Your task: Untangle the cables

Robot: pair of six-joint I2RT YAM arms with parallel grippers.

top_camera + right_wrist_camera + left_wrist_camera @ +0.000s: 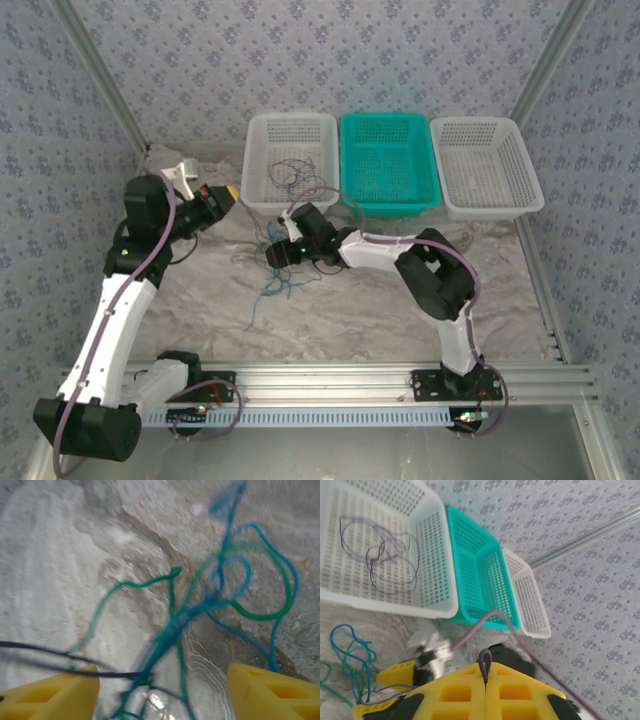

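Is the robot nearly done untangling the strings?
Not yet. Much of the dark cable already lies in the left white basket. The left gripper pinches a dark loop. The open right gripper hangs over the blue cable and green cable, knotted together on the table. The teal basket holds nothing.

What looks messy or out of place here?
The blue cable and green cable lie knotted together on the table, while the dark cable is bunched in the left white basket.
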